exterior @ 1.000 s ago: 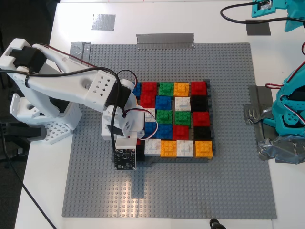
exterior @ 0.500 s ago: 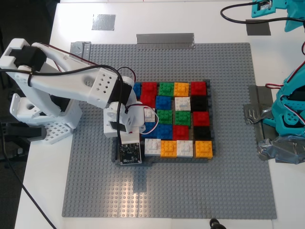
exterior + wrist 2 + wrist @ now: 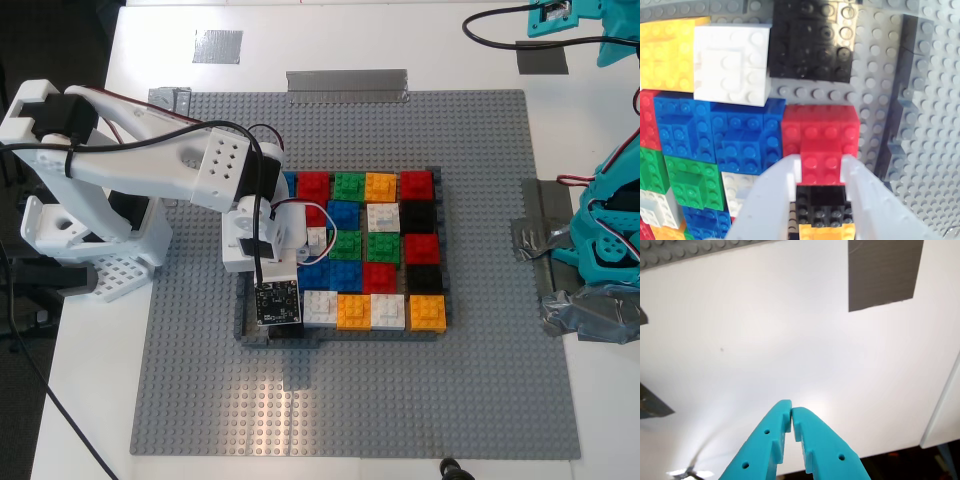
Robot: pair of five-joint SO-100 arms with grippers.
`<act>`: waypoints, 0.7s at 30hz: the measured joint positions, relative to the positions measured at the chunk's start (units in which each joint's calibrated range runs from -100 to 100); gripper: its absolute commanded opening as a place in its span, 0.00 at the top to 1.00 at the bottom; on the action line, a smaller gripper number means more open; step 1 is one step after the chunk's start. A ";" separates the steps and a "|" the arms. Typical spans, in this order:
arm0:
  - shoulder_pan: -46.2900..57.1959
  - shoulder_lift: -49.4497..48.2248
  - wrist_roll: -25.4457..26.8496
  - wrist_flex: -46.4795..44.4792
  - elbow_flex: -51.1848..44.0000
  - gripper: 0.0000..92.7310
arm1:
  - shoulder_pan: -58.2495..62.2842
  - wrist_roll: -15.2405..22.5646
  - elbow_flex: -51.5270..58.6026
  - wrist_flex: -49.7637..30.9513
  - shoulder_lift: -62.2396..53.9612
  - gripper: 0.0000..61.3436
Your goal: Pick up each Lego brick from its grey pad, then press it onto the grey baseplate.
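Note:
My second gripper [image 3: 821, 161] is on the white arm [image 3: 150, 170]. Its white fingers [image 3: 775, 200] press both sides of a small red Lego brick [image 3: 822, 165], which sits on a red layer at the edge of the packed block of coloured bricks [image 3: 380, 250]. That block stands on the grey baseplate [image 3: 400, 400]. In the exterior view the wrist [image 3: 275, 285] hides this brick. My first gripper [image 3: 791, 412] is teal and shut on nothing, hanging over bare white table. A light grey pad [image 3: 217, 45] lies bare beyond the baseplate at the exterior view's upper left.
Thin dark grey walls [image 3: 902, 90] frame the block. A dark grey patch [image 3: 885, 272] lies on the table near my first gripper. A long tape strip [image 3: 347, 84] runs along the baseplate's far edge. The teal arm's base [image 3: 605, 250] stands taped down at the exterior view's right.
The white arm has swung up and to the right in the exterior view, from the block's lower left corner onto its left column. The teal arm has stayed still.

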 measured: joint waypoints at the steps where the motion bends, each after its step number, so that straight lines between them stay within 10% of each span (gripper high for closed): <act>1: 0.00 0.00 0.00 0.00 0.00 1.00 | 0.00 0.00 0.00 0.00 0.00 0.85; 21: 0.00 0.00 0.00 0.00 0.00 1.00 | 0.45 1.66 0.48 2.41 -1.04 0.58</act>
